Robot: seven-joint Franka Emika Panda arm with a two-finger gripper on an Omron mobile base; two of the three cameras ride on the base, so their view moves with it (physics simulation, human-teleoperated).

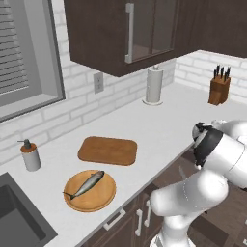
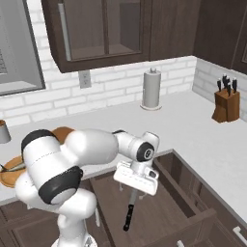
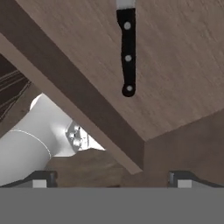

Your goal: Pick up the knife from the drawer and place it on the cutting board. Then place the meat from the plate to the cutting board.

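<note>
1. Hovered over the open drawer (image 2: pixel 159 202), gripper (image 2: pixel 136 179) pointed down with fingers spread wide and holding nothing
2. Lay flat on the drawer floor: the knife (image 2: pixel 129 212), dark handle (image 3: pixel 127 52) toward the near end, blade running away under the hand; not yet touched
3. Sat on the counter (image 1: pixel 169 120) to the left: the cutting board (image 1: pixel 108 150), bare, with the plate (image 1: pixel 90 191) just near of it and the fish (image 1: pixel 86 184) lying across the plate
4. Judged as the reach stage of the first step, nothing yet moved to the board
5. Could miss the handle on the descent, since the handle sat high in the hand view rather than centred between the fingertips; closing there might catch only the butt end or slide off it
6. Could strike the drawer wall (image 3: pixel 74 92) running diagonally close beside the knife, if lowered without shifting farther in over the floor
7. Could pivot or drop out in transit, being slim and flat, if pinched near one end
8. Cut off at the top edge of the hand view: the blade, only a pale sliver seen
9. Partly masked by the hand in the right base view: the blade again, so exact length and lie hard to make out
10. Mostly hidden behind the arm in the right base view: plate and fish, only an edge seen
11. Hard to judge: height of the fingertips above the knife
</note>
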